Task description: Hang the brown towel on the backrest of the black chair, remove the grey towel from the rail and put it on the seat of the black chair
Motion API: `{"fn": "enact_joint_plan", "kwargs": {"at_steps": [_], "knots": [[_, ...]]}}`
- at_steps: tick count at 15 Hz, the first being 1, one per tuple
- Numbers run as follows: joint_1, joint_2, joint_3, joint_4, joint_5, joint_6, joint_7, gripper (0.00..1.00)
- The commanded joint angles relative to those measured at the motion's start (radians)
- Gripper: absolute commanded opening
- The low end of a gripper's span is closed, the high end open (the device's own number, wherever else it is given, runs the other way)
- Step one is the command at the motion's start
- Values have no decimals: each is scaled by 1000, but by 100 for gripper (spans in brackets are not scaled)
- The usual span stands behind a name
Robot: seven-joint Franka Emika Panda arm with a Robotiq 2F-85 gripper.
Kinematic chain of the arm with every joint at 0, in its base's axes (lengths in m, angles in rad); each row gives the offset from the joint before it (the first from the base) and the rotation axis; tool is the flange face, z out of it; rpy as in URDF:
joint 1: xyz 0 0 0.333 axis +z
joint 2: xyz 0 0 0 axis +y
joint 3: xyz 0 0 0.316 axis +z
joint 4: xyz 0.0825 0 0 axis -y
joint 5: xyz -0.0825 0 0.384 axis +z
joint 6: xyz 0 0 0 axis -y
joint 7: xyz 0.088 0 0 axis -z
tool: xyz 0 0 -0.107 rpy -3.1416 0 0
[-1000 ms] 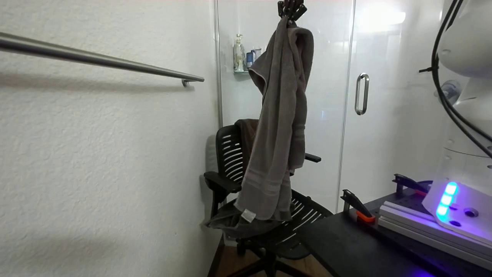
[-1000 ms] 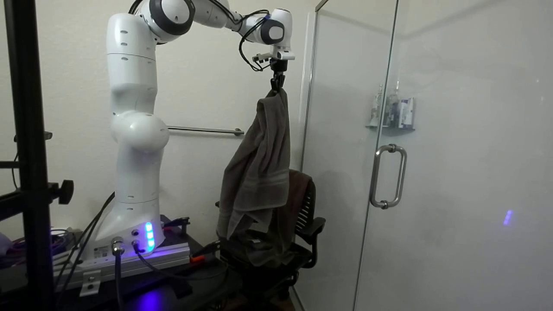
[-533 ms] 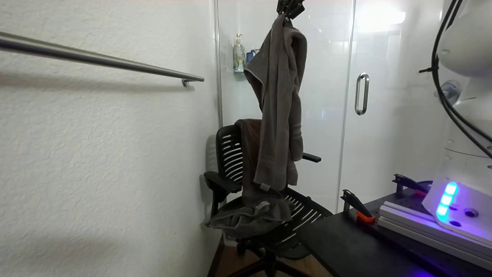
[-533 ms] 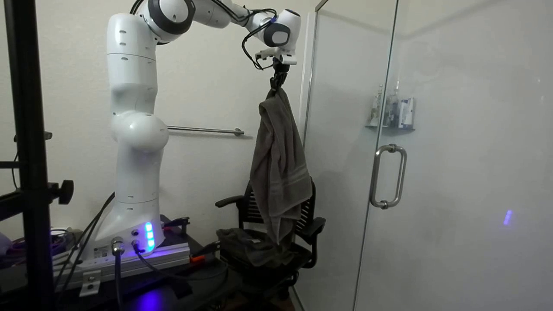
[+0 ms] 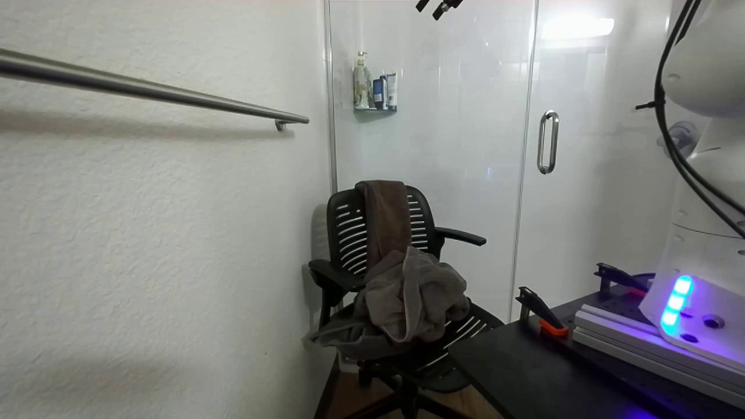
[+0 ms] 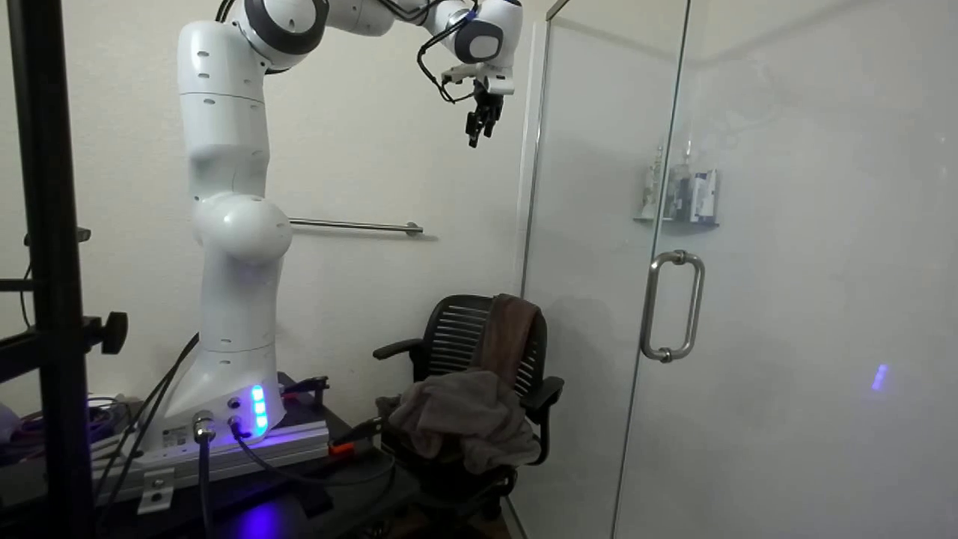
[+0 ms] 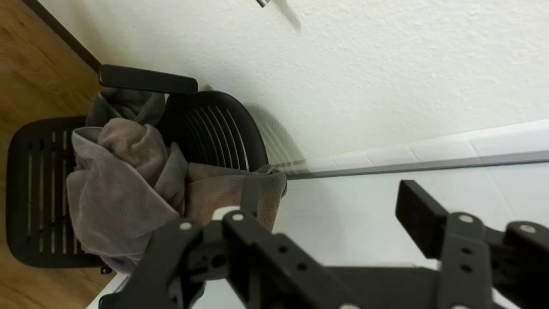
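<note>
My gripper is open, its fingers wide apart and nothing between them; it hangs high above the black chair. On the seat lies the grey towel in a bunched heap, free of the gripper and leaning toward the backrest. The brown towel drapes over the top of the backrest, its lower end hidden behind the heap. Along the white wall, the rail carries no cloth.
A small dark grey cloth lies partly under the grey towel. Armrests flank the seat. Glass shower panels with a metal handle stand beside the chair. Clamps sit on the black table near the arm base.
The gripper has opened and risen a little. The grey towel, which hung from it over the chair, has dropped into a heap on the seat, uncovering the brown towel.
</note>
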Motion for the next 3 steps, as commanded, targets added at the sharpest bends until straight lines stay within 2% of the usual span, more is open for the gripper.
{"fn": "enact_joint_plan", "kwargs": {"at_steps": [1,2,3], "knots": [[-9,-41,22,-5,-169,-22,78,100],[-4,-16,10,7,-102,-6,41,95],[-4,-24,14,7,-136,-8,57,100]]}}
